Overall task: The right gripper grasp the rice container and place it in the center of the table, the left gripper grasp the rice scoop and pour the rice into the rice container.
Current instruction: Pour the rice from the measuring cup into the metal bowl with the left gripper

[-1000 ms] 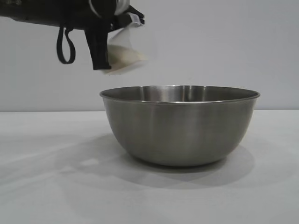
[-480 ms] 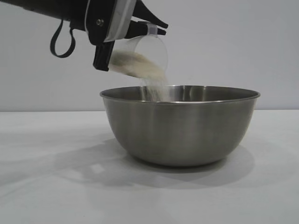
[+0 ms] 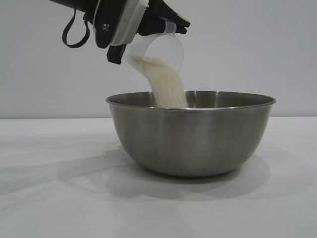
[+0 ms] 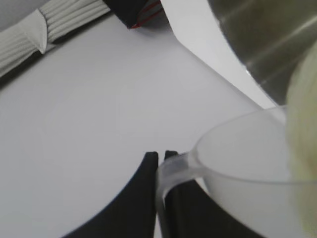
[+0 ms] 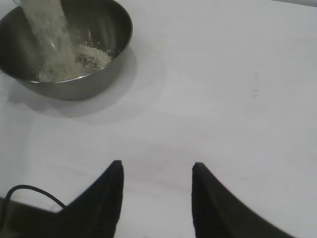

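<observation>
The white table (image 3: 54, 198) carries the rice container (image 3: 190, 139), a big steel bowl standing upright at about its middle. Above the bowl's left rim hangs the left pincer (image 3: 148, 27), clamped tight on the side handle of the rice scoop (image 3: 161, 52). The scoop is tipped steeply, its long axis slanting down and to the right, mouth over the bowl's opening. The rice (image 3: 168, 87) falls in a thick stream from the lip straight into the bowl, where a small heap lies on the bottom. By my reading, some rice remains in the scoop, so the pour wants a further tilt about that axis. The right pincer (image 5: 156, 198) hovers wide open, holding nothing, well apart from the bowl.
</observation>
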`<act>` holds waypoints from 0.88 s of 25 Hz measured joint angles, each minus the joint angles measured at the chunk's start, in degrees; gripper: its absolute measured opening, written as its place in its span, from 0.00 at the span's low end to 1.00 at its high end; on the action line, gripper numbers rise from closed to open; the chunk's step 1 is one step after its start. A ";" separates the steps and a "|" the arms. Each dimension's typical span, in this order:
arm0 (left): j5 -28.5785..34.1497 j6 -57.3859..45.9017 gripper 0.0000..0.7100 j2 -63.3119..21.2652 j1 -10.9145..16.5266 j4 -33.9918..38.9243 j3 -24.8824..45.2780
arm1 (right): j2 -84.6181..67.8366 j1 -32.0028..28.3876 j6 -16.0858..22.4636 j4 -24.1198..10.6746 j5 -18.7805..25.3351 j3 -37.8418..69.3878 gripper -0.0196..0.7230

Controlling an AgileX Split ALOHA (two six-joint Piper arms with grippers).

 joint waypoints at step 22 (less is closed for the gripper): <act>-3.58 -60.28 0.00 -0.10 -0.07 -27.51 0.00 | 0.00 0.00 0.11 0.00 0.00 0.00 0.43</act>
